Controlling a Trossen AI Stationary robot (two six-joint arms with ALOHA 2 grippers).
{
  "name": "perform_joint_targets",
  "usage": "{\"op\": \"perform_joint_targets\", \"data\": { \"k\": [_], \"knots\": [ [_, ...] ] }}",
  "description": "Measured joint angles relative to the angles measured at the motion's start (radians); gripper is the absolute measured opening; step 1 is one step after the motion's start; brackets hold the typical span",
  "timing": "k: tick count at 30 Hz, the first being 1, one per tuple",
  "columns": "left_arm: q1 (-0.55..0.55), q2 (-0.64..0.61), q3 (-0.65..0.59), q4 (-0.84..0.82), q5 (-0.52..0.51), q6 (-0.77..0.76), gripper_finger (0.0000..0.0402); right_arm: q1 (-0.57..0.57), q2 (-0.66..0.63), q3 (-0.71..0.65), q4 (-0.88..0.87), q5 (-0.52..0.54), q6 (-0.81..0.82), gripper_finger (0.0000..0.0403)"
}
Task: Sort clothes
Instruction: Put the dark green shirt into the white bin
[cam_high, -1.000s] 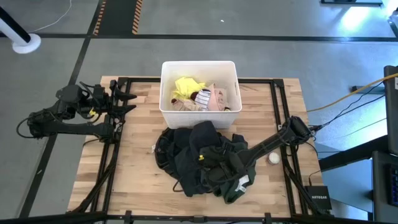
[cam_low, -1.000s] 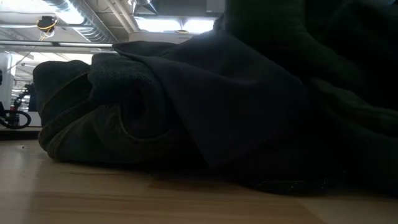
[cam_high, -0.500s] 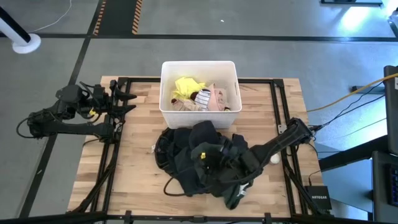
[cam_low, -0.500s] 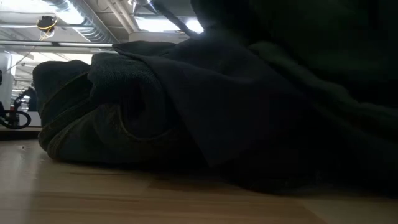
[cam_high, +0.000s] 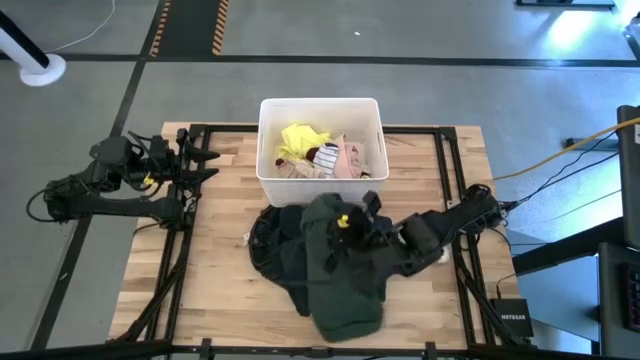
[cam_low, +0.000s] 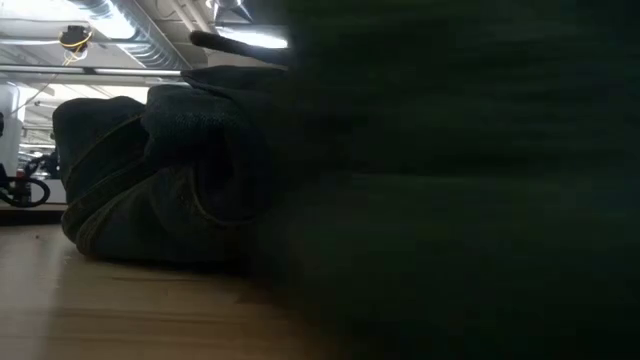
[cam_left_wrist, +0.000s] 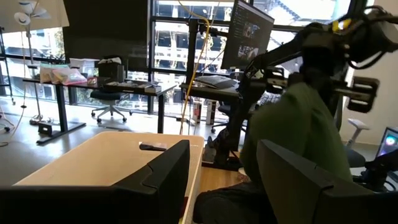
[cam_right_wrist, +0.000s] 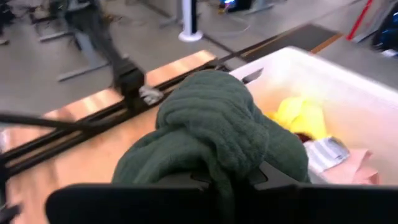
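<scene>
My right gripper (cam_high: 345, 222) is shut on a dark green garment (cam_high: 345, 290) above the middle of the table, just in front of the white bin (cam_high: 268, 150). The garment also shows in the left wrist view (cam_left_wrist: 298, 130). A pile of black and dark clothes (cam_high: 280, 245) lies on the table under and left of it, and shows in the low view (cam_low: 150, 180). The bin holds a yellow garment (cam_high: 300, 140), a striped one (cam_high: 325, 155) and a pale pink one (cam_high: 352, 160). My left gripper (cam_left_wrist: 221, 168) is open and empty at the table's left side. My right gripper pinches a bunched fold of the green garment's upper end (cam_right_wrist: 217, 158) between its two fingers, several layers gathered together. The upper end is lifted. The rest hangs slack below and trails toward the table's near edge, its lower end (cam_high: 350, 315) on the table.
Black frame rails (cam_high: 445, 170) run around the tabletop. Bare wood (cam_high: 215, 270) shows left of the pile and at the near right. In the low view, dark blurred cloth (cam_low: 460, 200) fills the right part of the picture.
My right gripper has risen and gone toward the table's far edge and the bin, drawing the dark green garment up out of the pile. The garment's upper end is lifted, and its lower part has spread out toward the near edge. The black clothes stay on the table.
</scene>
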Motion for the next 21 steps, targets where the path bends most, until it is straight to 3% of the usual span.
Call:
{"op": "perform_joint_targets", "data": {
  "k": [11, 21],
  "knots": [
    [0.0, 0.0, 0.0, -0.001, 0.0, 0.003, 0.0182, -0.144, -0.028, -0.002, 0.119, 0.039, -0.175, 0.0023],
    [0.0, 0.0, 0.0, 0.0, 0.0, 0.003, 0.0182, -0.294, -0.068, -0.002, 0.395, 0.04, -0.46, 0.0023]
  ]
}}
